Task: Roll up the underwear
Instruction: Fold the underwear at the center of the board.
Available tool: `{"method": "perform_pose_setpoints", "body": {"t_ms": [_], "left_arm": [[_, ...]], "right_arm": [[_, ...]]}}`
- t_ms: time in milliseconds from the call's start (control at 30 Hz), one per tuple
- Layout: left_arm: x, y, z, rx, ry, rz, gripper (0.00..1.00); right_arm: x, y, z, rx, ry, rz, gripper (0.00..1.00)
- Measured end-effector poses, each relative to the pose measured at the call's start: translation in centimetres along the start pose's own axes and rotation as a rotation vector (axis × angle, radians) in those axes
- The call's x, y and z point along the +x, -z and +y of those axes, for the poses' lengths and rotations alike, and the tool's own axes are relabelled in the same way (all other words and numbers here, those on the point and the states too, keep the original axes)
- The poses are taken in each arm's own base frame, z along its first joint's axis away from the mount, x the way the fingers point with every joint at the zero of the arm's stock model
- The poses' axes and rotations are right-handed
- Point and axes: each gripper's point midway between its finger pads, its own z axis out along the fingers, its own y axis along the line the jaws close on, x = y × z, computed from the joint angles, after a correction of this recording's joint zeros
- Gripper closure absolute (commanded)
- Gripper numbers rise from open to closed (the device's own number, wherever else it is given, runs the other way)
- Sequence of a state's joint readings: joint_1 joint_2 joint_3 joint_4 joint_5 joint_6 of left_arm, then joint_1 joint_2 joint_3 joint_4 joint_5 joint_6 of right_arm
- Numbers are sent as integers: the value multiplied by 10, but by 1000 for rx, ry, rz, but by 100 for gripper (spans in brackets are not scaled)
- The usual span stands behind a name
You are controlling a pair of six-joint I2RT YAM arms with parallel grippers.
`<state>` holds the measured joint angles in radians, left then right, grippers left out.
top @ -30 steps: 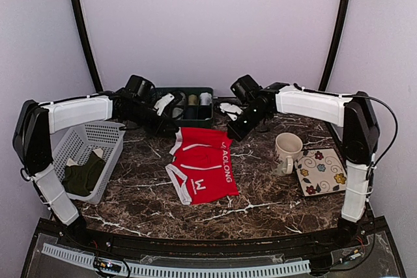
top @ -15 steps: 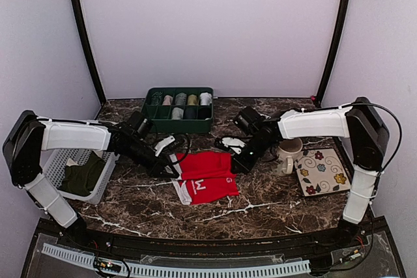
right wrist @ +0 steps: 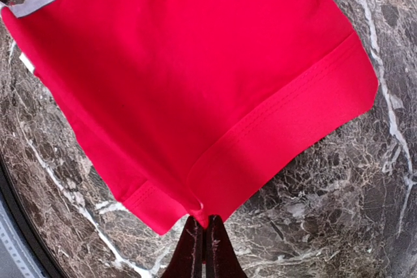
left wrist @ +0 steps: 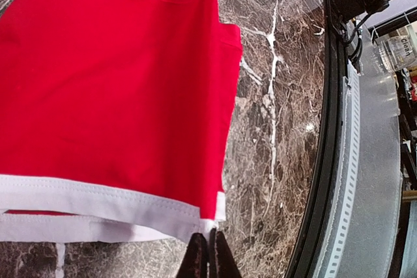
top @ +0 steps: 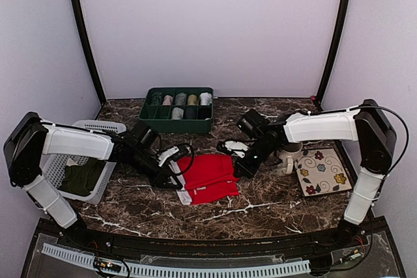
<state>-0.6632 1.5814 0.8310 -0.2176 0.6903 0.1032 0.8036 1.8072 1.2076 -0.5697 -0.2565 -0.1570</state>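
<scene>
The red underwear (top: pixel 208 177) lies folded over on the marble table, plain red side up, white waistband (left wrist: pixel 98 203) at its left end. My left gripper (top: pixel 174 175) is shut on the waistband's corner; in the left wrist view its tips (left wrist: pixel 208 245) pinch the white trim. My right gripper (top: pixel 240 167) is shut on the red leg hem at the garment's right side; the right wrist view shows the tips (right wrist: pixel 203 229) pinching a fold of that hem (right wrist: pixel 287 112). The lettering is mostly hidden.
A green divided tray (top: pixel 179 107) with several rolled garments stands at the back. A white basket (top: pixel 98 136) holding a dark olive garment (top: pixel 81 179) sits left. A mug (top: pixel 288 154) and a flowered coaster (top: pixel 320 170) are right. The table's front edge (left wrist: pixel 332 161) is close.
Both grippers have pulled the far edge of the underwear toward the near side, folding it over. The lettering and logo that faced up are now mostly covered.
</scene>
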Motion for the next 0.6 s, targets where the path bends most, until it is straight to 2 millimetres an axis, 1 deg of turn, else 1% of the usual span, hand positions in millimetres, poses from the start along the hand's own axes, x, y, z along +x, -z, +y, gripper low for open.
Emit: {"method": "perform_pose_setpoints", "body": {"t_ms": [133,367,400,500,600], "left_arm": [[3,-1,-5,9,-4,5,100],[8,-7,-11,13,-3,19,100],[8,-8,-11,11,-3,19,97],[10,-10,-9,-3,-1,21,83],[15,-12,-8,-3,5,28,71]], "right_arm": [[1,4,10,-12,17,-12,100],[18,-6,19,-32,18,27,100],[20,-7,20,-33,19,31,100],[24,-9,21,-37,17,41,86],[25,-9,24,-45,11,48,78]]}}
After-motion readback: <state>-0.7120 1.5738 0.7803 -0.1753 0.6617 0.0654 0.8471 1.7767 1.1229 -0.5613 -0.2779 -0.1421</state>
